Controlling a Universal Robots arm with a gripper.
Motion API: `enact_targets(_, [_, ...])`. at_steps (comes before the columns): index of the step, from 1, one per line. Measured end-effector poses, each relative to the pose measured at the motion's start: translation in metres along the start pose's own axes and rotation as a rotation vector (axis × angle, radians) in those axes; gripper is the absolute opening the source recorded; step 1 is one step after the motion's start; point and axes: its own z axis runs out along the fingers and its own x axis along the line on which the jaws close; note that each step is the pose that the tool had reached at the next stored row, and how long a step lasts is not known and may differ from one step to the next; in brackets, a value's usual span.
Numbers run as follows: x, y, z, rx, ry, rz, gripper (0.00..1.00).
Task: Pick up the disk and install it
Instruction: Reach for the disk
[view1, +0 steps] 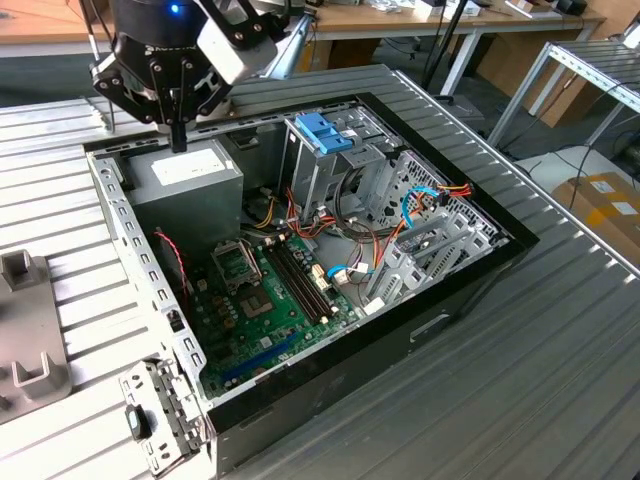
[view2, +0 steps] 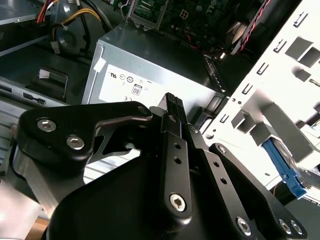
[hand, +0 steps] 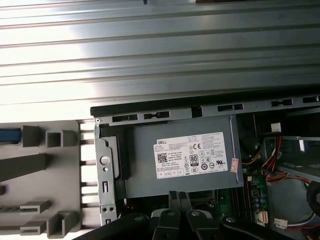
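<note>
The ribbed metal counter (view1: 520, 380) carries an open computer case (view1: 330, 375) lying on its side, its green motherboard (view1: 260, 300) facing up. The arm comes in from the top of the exterior view on that view's left. Its wrist is turned so that the gripper (view1: 178, 145) points straight down over the far corner of the case. The jaws are together with nothing between them. They hang just above the edge of the grey power-supply box (view1: 190, 185), and whether they touch it cannot be told. In both wrist views the tips (hand: 177, 195) sit beside the box's white label (hand: 192, 155).

Toward the exterior view's right stands the tall metal drive cage (view1: 320, 175), topped by a blue plastic bracket (view1: 325, 132).

Outside the case, on the exterior view's left, a grey fixture (hand: 45, 165) rests on the counter. The disk (hand: 9, 134) lies on that fixture, well apart from the jaws. Just a strip of its blue rail is visible in the first wrist view, and a blue edge (view2: 282, 170) behind the case's perforated wall (view2: 280, 75) in the second.
</note>
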Motion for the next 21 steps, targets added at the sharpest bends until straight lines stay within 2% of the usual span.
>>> enact_targets(21, [0.0105, -0.0008, -0.0003, 0.0, 0.0, 0.0, 0.1])
